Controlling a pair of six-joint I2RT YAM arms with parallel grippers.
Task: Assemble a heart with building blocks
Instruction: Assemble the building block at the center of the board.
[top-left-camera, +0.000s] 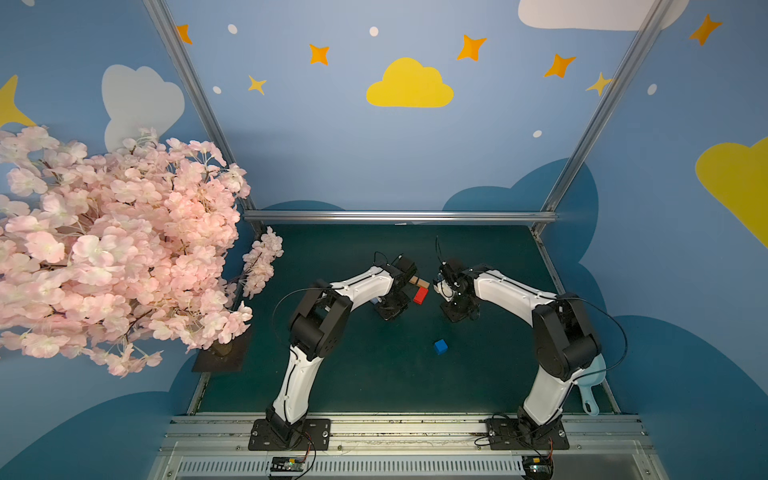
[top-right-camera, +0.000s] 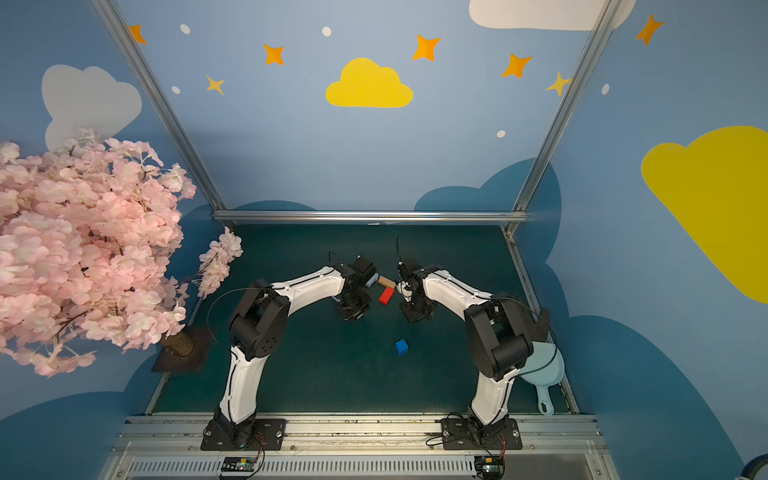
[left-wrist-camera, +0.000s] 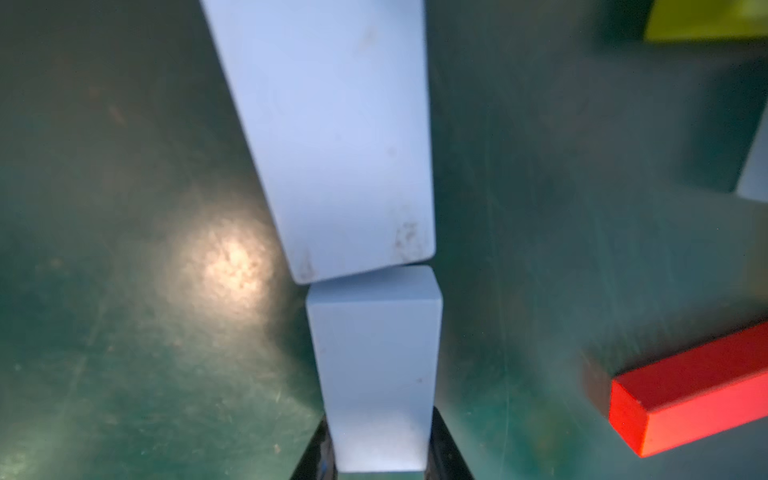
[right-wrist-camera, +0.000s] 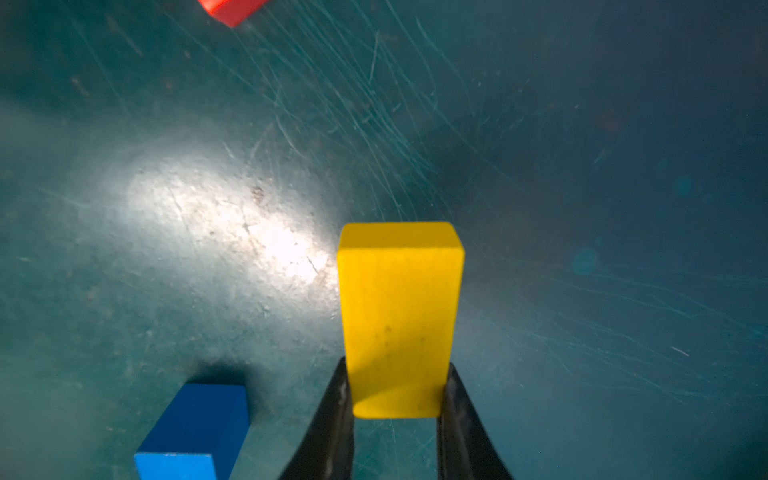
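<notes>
Now, left gripper (left-wrist-camera: 380, 440): clamped on a light blue bar (left-wrist-camera: 376, 365), whose far end meets a second light blue bar (left-wrist-camera: 345, 137) lying on the mat (left-wrist-camera: 124, 208).
Right gripper (right-wrist-camera: 397, 399): clamped on a yellow bar (right-wrist-camera: 399, 316).
Cube (top-left-camera: 441, 346): alone on the mat, between the arms, nearer their bases.
Red bar (top-left-camera: 420, 295): between the grippers, tan bar (top-left-camera: 419, 283) just behind it.
Heart: no outline formed yet.

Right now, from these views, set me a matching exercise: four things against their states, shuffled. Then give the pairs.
1 left gripper
2 right gripper
3 cube
4 red bar

A lies on the mat between the grippers
B shut on a yellow bar
C stands alone on the mat, apart from the rest
D shut on a light blue bar

Pairs: 1-D, 2-B, 3-C, 4-A
</notes>
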